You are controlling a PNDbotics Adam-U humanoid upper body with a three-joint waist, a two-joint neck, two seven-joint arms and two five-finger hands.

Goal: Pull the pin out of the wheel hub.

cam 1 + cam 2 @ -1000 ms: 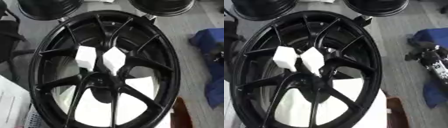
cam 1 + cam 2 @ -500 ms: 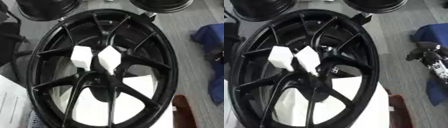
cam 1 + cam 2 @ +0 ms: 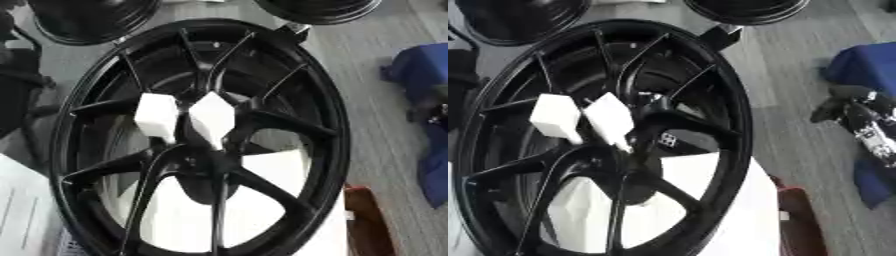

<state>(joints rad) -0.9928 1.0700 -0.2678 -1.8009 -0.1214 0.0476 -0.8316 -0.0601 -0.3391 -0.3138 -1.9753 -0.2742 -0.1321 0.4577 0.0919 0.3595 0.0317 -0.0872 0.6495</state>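
A big black spoked wheel (image 3: 337,125) lies flat and fills most of both views. Two white block-shaped pieces stand side by side just above its hub (image 3: 206,162): the left block (image 3: 157,117) and the right block (image 3: 213,119). The right block narrows to a thin tip that points down into the hub. No hand is near them. At the right edge of the right eye view a black and silver hand (image 3: 855,112) lies over blue cloth, well away from the wheel. My left hand shows in neither view.
Two more black wheels (image 3: 87,20) (image 3: 315,10) lie along the far edge. Blue cloth (image 3: 429,75) is at the right and a reddish-brown object (image 3: 367,220) at the lower right. White sheet (image 3: 262,165) shows through the spokes. A dark shape (image 3: 17,90) stands at the left edge.
The whole picture has shifted a little, so the camera moved. The white blocks keep their place on the wheel, and the hand at the right stays over the blue cloth.
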